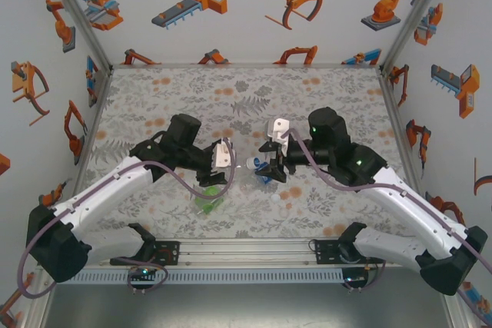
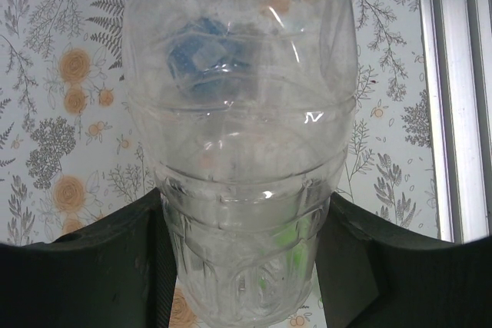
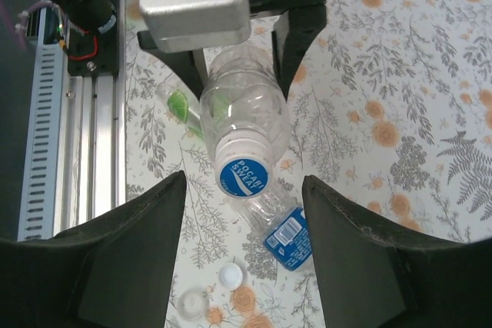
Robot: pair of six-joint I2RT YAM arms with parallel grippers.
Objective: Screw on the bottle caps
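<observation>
Floral desk [image 3: 400,74]: left hand [image 2: 244,201] was clamped on clear bottle [image 3: 244,109], w/ blue-topped cap [image 3: 243,177] apparently seated. Right hand [image 3: 244,190] had fingers apart around it. Blue-label bottle [image 3: 286,234] & 2 loose caps [image 3: 230,275] lay under clear bottle, green-label bottle [image 3: 178,105] beside. Approx 1 of 3 done.

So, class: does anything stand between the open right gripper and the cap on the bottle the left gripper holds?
Nothing visible does. The blue-printed cap on the clear bottle faces the right gripper across open air; the blue-label bottle lies lower, on the table.
</observation>
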